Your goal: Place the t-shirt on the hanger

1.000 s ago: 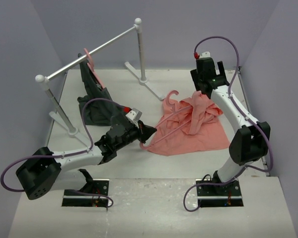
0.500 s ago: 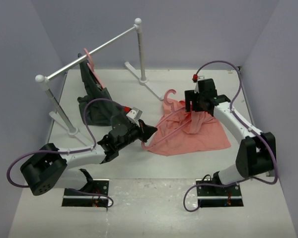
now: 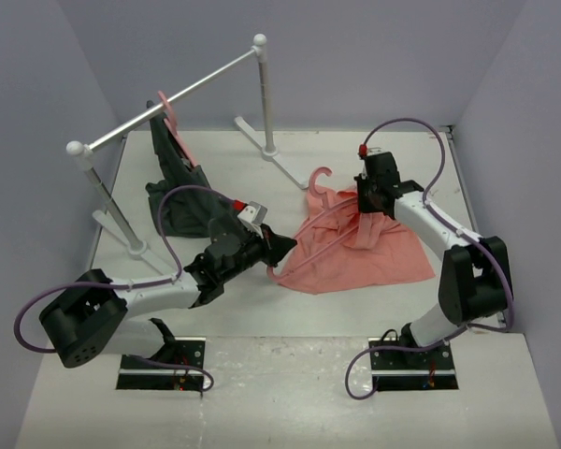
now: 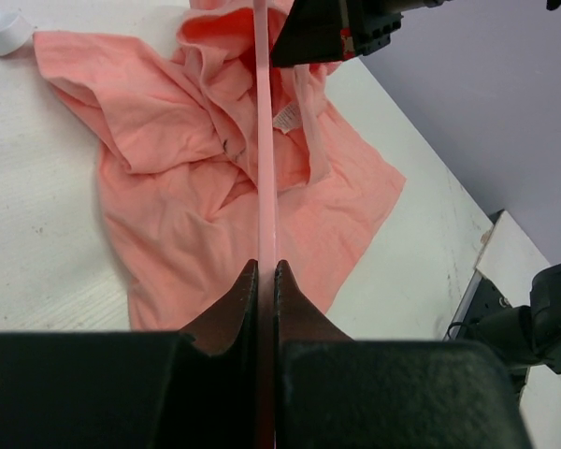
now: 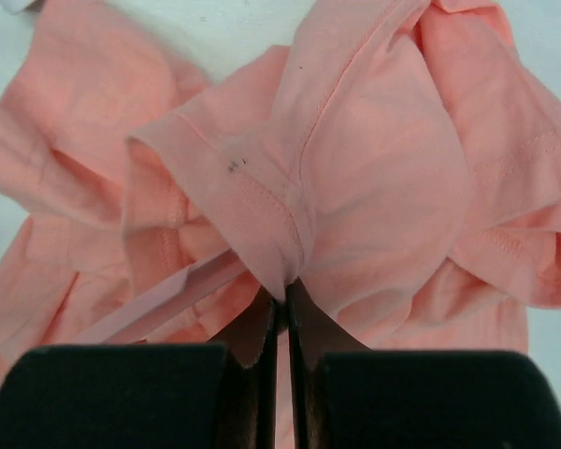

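"What's the left gripper point(image 3: 279, 249) doing?"

"Its fingers are clamped tight on the near end of the hanger point(image 4: 265, 140), at the left edge of the t-shirt point(image 3: 383, 254)."

"And where does the hanger go from there?"

"It is held up over the shirt, which is crumpled on the table point(image 3: 355, 309). It runs away and rightward, with part of it under a fold."

"What about the right side?"

"The right gripper point(image 5: 282, 295) is pinched on a bunched fold of the t-shirt, just beside the hanger's bar."
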You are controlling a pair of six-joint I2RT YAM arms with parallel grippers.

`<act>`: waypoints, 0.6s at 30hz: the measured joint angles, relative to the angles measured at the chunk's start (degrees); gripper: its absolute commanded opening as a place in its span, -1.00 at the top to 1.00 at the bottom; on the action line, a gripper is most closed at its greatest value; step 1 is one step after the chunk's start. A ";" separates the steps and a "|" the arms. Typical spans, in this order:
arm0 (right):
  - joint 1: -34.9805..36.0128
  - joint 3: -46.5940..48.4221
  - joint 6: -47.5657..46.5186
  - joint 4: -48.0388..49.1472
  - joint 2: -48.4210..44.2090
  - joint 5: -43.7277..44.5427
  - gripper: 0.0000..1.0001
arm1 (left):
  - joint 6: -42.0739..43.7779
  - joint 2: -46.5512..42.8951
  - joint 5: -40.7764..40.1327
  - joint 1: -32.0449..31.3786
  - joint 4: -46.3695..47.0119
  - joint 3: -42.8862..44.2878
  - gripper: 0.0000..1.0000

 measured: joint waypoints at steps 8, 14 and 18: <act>6.29 2.12 2.53 -2.40 -11.78 -11.02 1.00 | 0.31 -3.06 1.31 0.26 8.02 -1.73 1.00; 7.44 15.19 3.14 -7.30 -12.13 -17.13 1.00 | 2.41 -11.50 0.37 0.67 12.64 -3.29 1.00; 8.85 19.03 4.59 -7.45 -13.51 -20.41 1.00 | 4.27 -15.31 -0.83 0.68 13.22 -3.30 1.00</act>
